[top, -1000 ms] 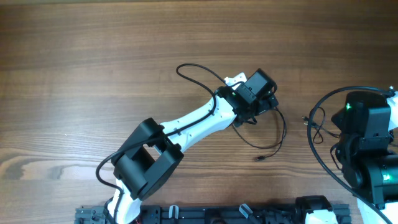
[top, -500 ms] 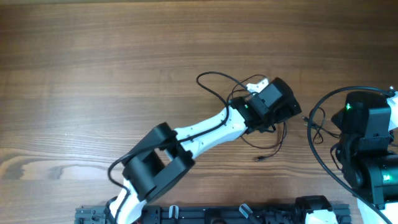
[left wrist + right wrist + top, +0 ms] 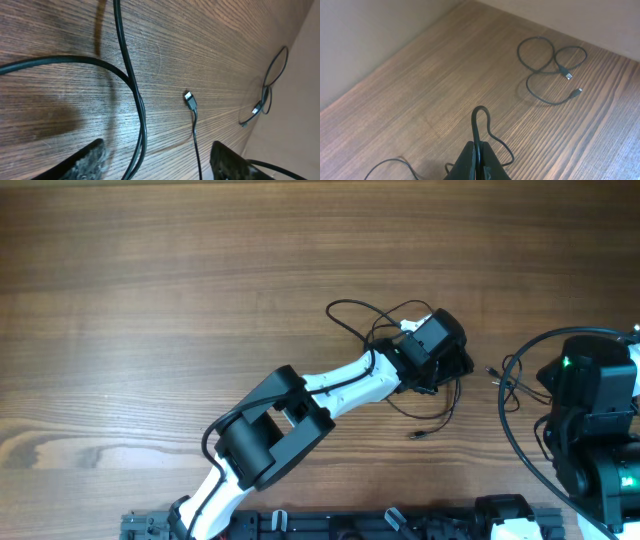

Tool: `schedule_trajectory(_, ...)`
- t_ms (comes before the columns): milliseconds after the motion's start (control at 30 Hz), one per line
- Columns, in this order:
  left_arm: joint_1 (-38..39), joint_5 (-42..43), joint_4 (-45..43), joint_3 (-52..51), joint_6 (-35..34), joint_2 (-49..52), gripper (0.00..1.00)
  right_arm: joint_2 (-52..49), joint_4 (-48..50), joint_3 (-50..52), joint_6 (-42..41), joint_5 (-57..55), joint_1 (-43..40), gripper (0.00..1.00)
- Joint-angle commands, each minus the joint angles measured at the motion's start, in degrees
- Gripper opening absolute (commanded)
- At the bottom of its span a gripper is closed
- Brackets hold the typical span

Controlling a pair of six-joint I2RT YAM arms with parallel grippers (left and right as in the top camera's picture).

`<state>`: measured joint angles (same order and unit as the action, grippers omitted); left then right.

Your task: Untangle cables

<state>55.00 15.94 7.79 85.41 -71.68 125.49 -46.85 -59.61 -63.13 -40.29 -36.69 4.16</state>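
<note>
I see the left tool has swung right to mid-frame. Its fingers are apart and narrowing around a black cord on the worktop. The right tool stays clenched on a cord loop. I judge separation comes next.

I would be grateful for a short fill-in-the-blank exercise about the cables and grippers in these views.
1. The right gripper is ___ on a cable loop.
2. In the left wrist view, a cord passes ___ the fingers of the open left gripper.
3. A small plug lies on the ___ table, held by nothing.
Missing words: shut; between; wooden.
</note>
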Motion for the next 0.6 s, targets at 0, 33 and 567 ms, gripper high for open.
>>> schedule_trajectory(0,0.1,-0.8,-1.1,0.1,2.0,2.4,0.66,0.6,0.0,0.0,-0.2,-0.6,-0.3,0.05)
schedule_trajectory(33,0.1,-0.8,-1.7,0.1,2.0,3.0,0.65,0.6,-0.1,0.0,-0.2,-0.6,-0.3,0.05)
schedule_trajectory(567,-0.2,-5.2,-6.5,0.2,4.4,5.6,0.04,0.6,-0.5,0.0,-0.2,4.8,-0.3,0.06)
